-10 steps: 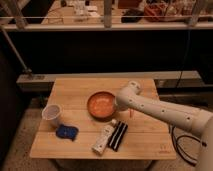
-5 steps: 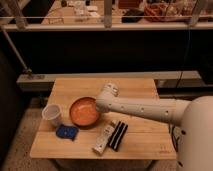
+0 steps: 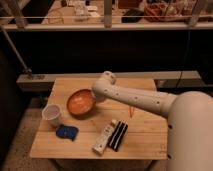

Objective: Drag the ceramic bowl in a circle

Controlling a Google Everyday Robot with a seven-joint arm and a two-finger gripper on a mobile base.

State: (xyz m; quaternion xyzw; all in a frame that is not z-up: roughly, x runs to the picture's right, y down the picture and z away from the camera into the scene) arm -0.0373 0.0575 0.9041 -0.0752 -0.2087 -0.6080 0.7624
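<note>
the drag is judged to be under way. the bowl (image 3: 80,103) is seen on the left half of the table (image 3: 142,139), near the cup (image 3: 51,114) but apart from it. the gripper (image 3: 94,100) is set at the bowl's right rim, largely hidden under the arm (image 3: 135,100). whether the gripper is spread, pressed together or pinching the rim cannot be told; contact with the rim seems likely but is not shown. how much of the circle is done cannot be judged from this view.

for the next move a curved sweep is called for, with the bowl slid flat on the wood and not tipped. the path should be steered clear of the cup, of the blue pad (image 3: 66,132) in front, and of the white bottle (image 3: 104,137) lying just beside the black case (image 3: 118,136).

no brand, label or writing can be read on the bowl, the cup, the bottle or anything else.
</note>
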